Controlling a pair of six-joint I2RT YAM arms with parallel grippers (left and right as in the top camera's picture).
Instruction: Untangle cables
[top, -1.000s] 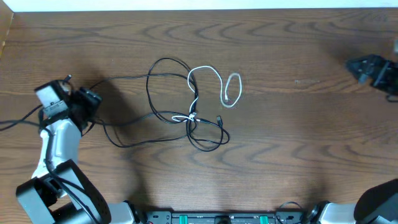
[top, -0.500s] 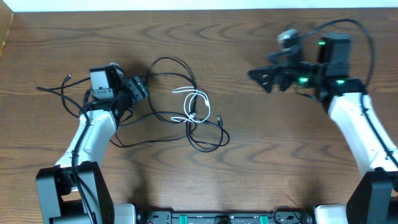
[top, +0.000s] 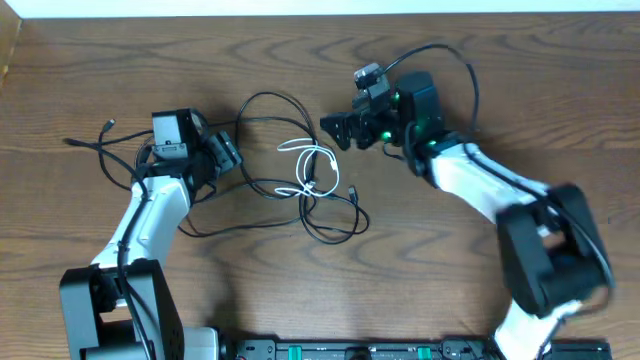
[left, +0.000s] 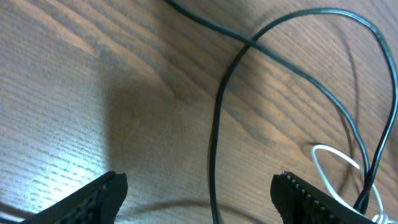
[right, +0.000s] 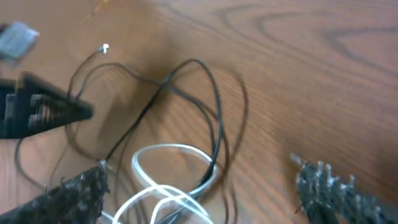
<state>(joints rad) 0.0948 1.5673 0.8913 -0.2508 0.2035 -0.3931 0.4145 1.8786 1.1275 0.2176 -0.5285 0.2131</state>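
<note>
Black cable (top: 335, 232): low loop nearest bases, flat on counter (top: 470, 290). Knot (top: 308, 190) mid-counter; white cable (top: 320, 160) bunched tighter than second ago. Left gripper (top: 232, 157) in from left edge, open, black strand between fingers, nothing held. Right gripper (top: 333, 128) swung in from far right, open, beside white loop. Likely both poised to grasp; untangling barely begun.

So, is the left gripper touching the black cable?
Apart. Left wrist view: black cable passes through the open left gripper, wood showing either side.
</note>
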